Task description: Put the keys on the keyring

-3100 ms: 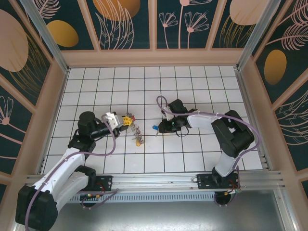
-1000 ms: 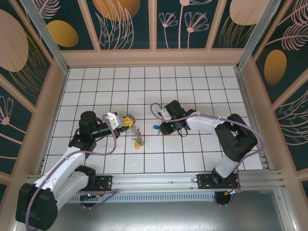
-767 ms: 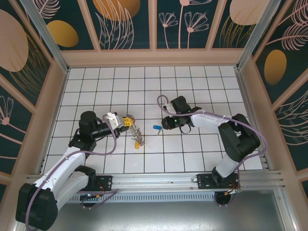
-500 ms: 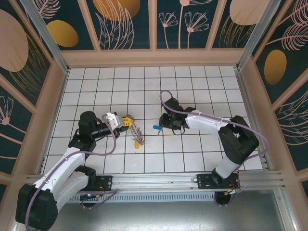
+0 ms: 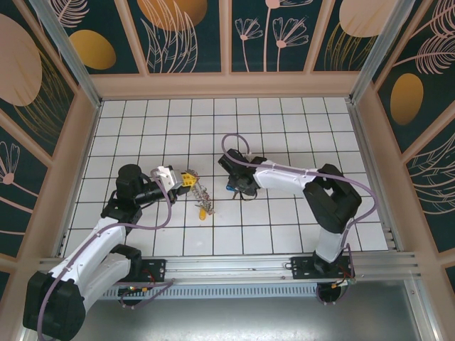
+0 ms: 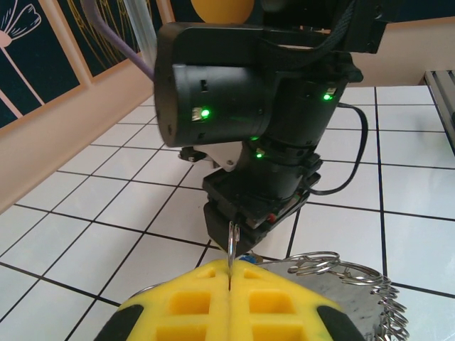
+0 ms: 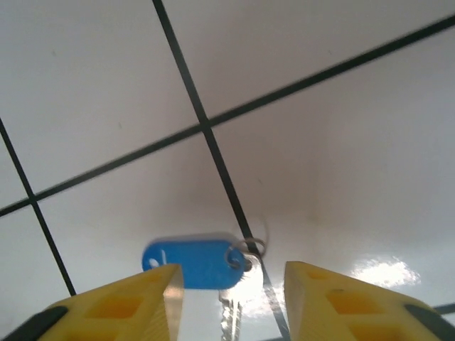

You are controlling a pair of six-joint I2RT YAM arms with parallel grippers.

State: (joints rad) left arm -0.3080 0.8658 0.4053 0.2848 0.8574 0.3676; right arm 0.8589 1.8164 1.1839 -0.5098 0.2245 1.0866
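Table (image 5: 298,121): white tiles with dark grout lines, walled in by patterned panels.
Right arm (image 5: 334,206): reaches from its base at the near right across to the middle of the table, wrist low over the tiles.
Left arm (image 5: 92,249): stretches from the near left corner toward the middle, wrist pointing at the right arm's wrist.
Left gripper (image 6: 229,278): yellow pads pressed fully together, with a thin strand of metal wire pinched upright in the seam between them.
Right gripper (image 5: 236,186): jaws partly apart, tips down close to the tile, one yellow finger on each side of a key; nothing is clamped.
Keyring (image 5: 199,190): held by the left gripper left of the table's centre, trailing from the pads toward the near edge; the left wrist view shows silver loops just right of the pads.
Yellow key (image 5: 204,210): at the keyring's near end, low by the tiles.
Blue key (image 7: 190,264): flat on a tile beside a grout line, between the right gripper's fingers, near the keyring but apart from it.
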